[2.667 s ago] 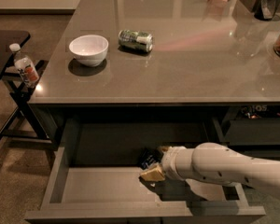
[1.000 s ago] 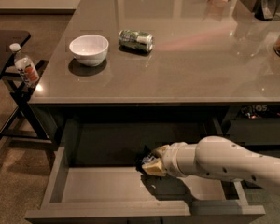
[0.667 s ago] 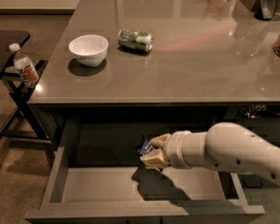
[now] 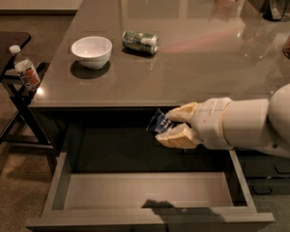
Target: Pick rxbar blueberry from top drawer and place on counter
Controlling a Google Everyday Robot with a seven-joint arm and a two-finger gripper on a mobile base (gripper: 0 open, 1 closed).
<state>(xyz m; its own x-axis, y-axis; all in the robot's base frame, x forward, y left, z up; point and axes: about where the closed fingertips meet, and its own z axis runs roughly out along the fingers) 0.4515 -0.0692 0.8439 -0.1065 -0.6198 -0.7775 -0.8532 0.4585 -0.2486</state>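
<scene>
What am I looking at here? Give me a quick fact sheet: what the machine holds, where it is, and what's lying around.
pincer: in front of the counter's edge, above the open drawer, closed on the bar
held item: rxbar blueberry, dark blue wrapper, clear of the drawer bottom
top drawer: pulled open, below the pincer
counter: carries a white bowl and a green can lying on its side
water bottle: upright, left of the counter
</scene>
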